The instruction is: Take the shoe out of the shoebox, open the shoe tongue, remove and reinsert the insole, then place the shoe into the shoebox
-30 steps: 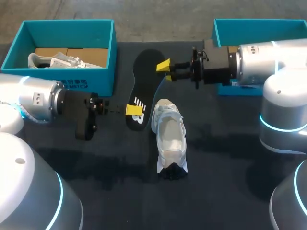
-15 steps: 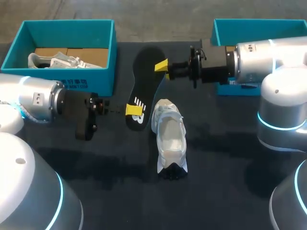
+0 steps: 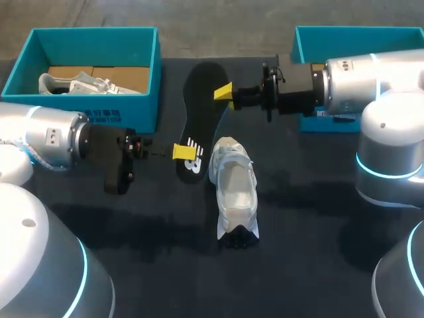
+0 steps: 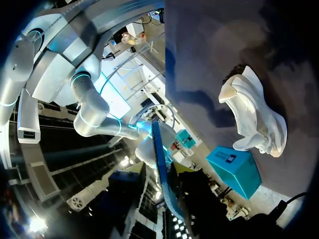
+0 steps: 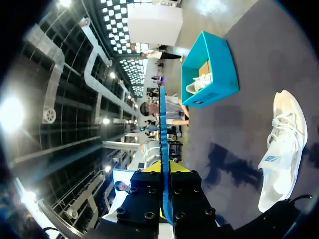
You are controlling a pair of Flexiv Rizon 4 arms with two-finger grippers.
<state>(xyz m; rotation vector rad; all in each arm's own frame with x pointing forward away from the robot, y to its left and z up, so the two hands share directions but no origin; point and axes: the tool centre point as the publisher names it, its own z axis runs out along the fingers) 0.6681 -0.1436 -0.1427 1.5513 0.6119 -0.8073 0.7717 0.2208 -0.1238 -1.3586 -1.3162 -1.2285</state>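
Observation:
A black insole [image 3: 201,106] hangs above the table between my two grippers. My right gripper [image 3: 224,91] is shut on its toe-end edge; in the right wrist view the insole [image 5: 162,129] shows edge-on, clamped in that gripper [image 5: 164,199]. My left gripper [image 3: 185,152] is at the heel end, by the white logo. In the left wrist view the insole [image 4: 158,159] also shows edge-on. The white shoe [image 3: 235,192] lies on the table beside the insole, its opening facing up; the wrist views show this shoe [image 4: 254,114] [image 5: 281,144] too.
A teal shoebox [image 3: 136,109] at the back left holds another white shoe [image 3: 79,84]. A second teal box [image 3: 308,36] stands at the back right, behind my right arm. The dark table in front of the shoe is bare.
My right gripper has closed on the insole's toe end. The heel end has since shifted slightly towards the shoe. The shoe has not moved.

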